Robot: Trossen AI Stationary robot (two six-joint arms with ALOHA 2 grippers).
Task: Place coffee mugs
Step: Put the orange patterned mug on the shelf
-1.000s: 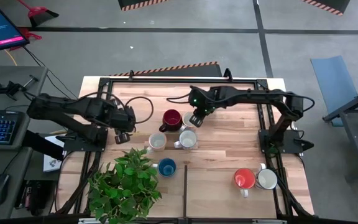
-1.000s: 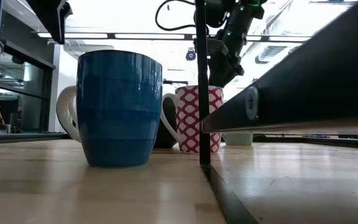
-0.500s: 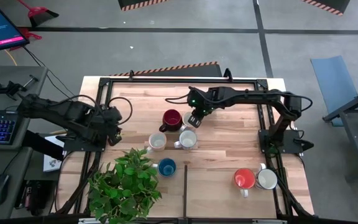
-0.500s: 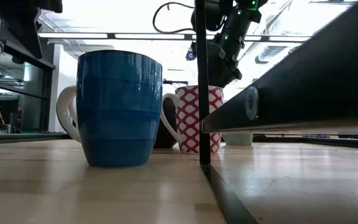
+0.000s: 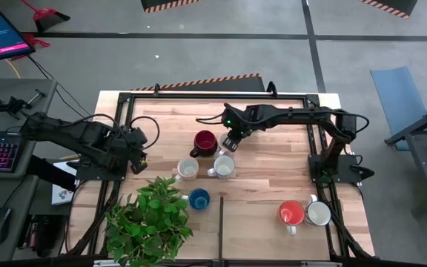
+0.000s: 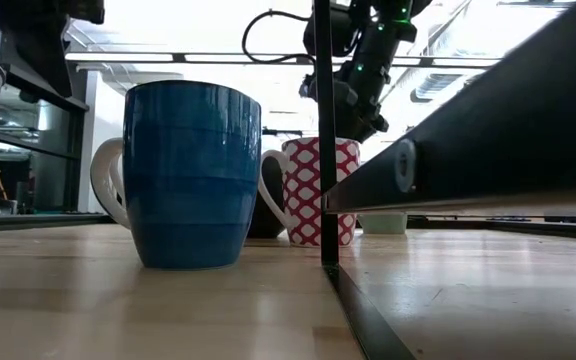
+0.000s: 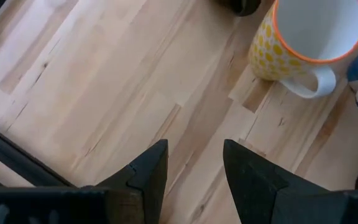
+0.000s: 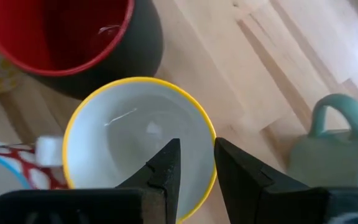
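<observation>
L claw (image 7: 194,165) retracted; glossy round yellow-rimmed mug (image 8: 138,140).

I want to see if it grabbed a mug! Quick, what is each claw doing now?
Left gripper: jaws open, holding nothing, over bare table wood.
Right gripper: jaws open, straddling the rim of the yellow-rimmed mug, not gripping it.

Even, bright overhead light falls on the wooden surface (image 5: 265,185), and shadows under the mugs are short and soft. In the low view the room behind is blown out to near white by ceiling strip lights, so the blue mug (image 6: 193,175) stands dark, with a pale sheen down its side. A dark bar near the lens is blurred. Both wrist views are soft close up.
</observation>
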